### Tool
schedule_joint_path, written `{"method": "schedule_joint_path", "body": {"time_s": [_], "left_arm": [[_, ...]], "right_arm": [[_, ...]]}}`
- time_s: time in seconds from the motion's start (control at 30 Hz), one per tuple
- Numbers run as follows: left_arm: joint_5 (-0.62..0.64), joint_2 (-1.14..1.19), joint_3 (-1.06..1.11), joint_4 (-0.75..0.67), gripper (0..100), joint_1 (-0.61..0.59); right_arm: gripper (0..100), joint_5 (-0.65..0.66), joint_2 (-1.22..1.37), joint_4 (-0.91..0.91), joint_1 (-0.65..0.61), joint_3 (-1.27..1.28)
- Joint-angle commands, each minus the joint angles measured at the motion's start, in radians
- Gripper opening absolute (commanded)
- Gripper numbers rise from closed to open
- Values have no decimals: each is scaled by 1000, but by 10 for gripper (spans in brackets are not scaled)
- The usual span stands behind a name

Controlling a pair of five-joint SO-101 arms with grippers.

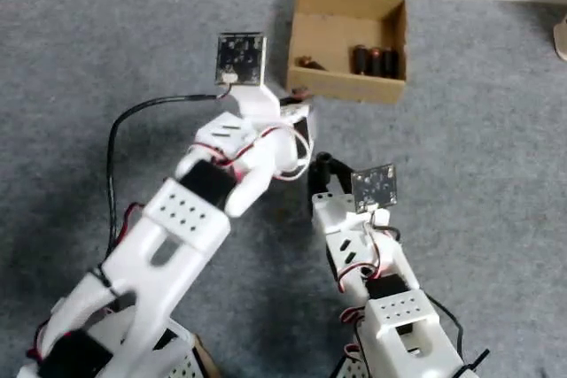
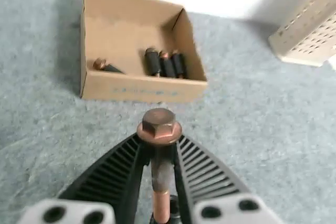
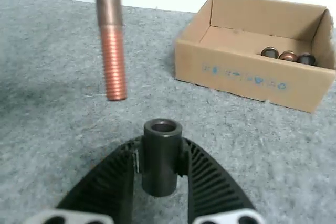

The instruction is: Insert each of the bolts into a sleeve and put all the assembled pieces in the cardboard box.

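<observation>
- Grey carpet (image 1: pixel 496 174) covers the table; the cardboard box (image 1: pixel 347 86) stands at its far side, near a white wall.
- The left gripper (image 2: pixel 160 140) has its fingers closed on a copper bolt (image 2: pixel 159 127), with the hex head toward the box.
- The right gripper (image 3: pixel 160 148) clamps a dark sleeve (image 3: pixel 161 161) upright, bore open at the top.
- The bolt's threaded tip hangs near the sleeve's open end, offset from the bore and not touching it.
- Inside the box, three assembled pieces (image 2: pixel 165 64) lie side by side; a fourth piece (image 2: pixel 104 66) lies apart from them.

I note the bolt (image 3: pixel 112 51) cut off at the right wrist view's top edge, head unseen. High view: pieces (image 1: pixel 376 61) in the cardboard box (image 1: pixel 345 86) small but countable.
</observation>
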Motion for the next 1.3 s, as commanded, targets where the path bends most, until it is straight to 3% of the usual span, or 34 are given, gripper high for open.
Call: {"method": "schedule_joint_path", "body": {"time_s": [0.0,0.83,1.03,1.27], "left_arm": [[-6,-82,28,-87,5,22],[-2,-96,77,-120,5,-7],[-2,-96,93,-121,5,-4],[-2,-96,143,-123,5,1]], "right_arm": [[5,-9,-22,1,-10,142],[5,-8,-30,-1,-13,142],[5,-8,-30,-2,-87,142],[5,-8,-28,-79,-88,142]]}}
